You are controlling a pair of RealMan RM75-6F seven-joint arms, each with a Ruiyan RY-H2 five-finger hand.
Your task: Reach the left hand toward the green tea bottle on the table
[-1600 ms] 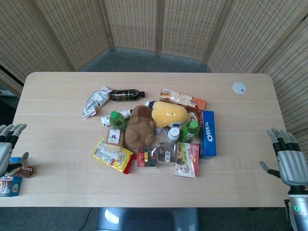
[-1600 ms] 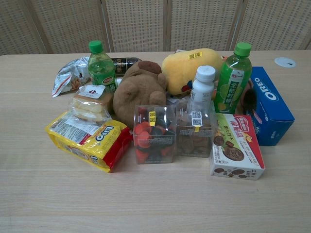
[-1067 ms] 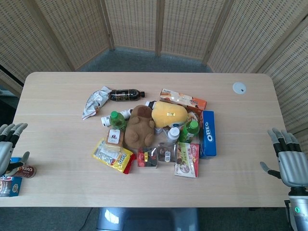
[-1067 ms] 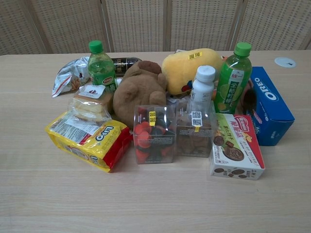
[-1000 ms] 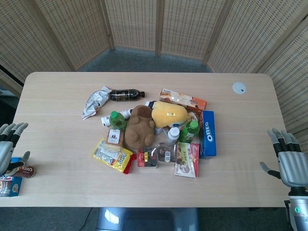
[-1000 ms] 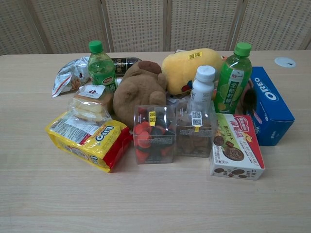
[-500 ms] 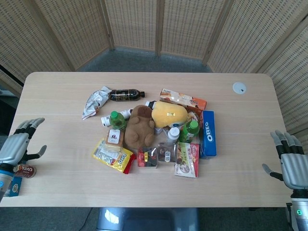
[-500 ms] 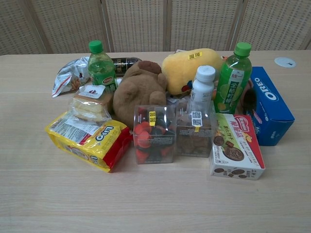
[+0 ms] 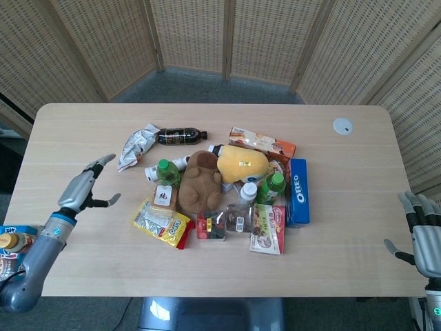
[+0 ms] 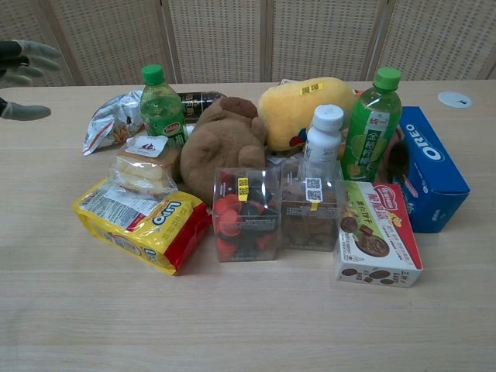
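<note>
Two green-capped bottles stand in the pile of goods at the table's middle. The shorter green bottle (image 9: 165, 171) (image 10: 161, 105) is on the pile's left side, behind a wrapped sandwich (image 10: 141, 167). The taller green bottle (image 9: 273, 185) (image 10: 368, 132) stands on the right beside a white bottle (image 10: 321, 143). My left hand (image 9: 86, 186) (image 10: 19, 66) hovers over the table left of the pile, fingers spread and empty, well apart from the shorter bottle. My right hand (image 9: 427, 238) hangs open at the table's right edge, outside the chest view.
Around the bottles lie a brown plush (image 9: 200, 181), a yellow plush (image 9: 241, 164), a blue Oreo box (image 9: 298, 191), a yellow biscuit pack (image 9: 160, 222), clear snack boxes (image 10: 246, 213), a crumpled foil bag (image 9: 134, 146) and a dark bottle (image 9: 180, 136). A white disc (image 9: 342, 125) sits far right.
My left hand has come from beside the table's left edge and moved in over the table toward the pile, entering the chest view. My right hand has moved slightly outward.
</note>
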